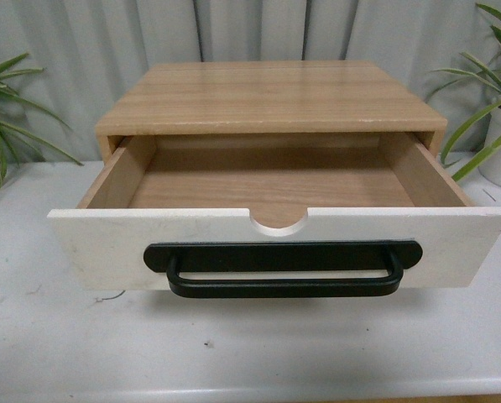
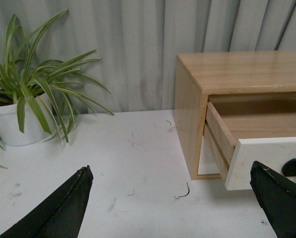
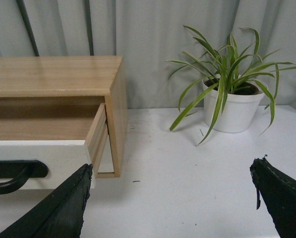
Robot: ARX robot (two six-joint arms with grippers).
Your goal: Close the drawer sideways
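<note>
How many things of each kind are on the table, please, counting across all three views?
Wooden cabinet: 1
Open drawer: 1
Potted plants: 2
Total: 4

Grey pleated curtain (image 1: 82, 50), scuffed white tabletop (image 1: 233, 353), potted plants (image 3: 227, 99) at both sides.
</note>
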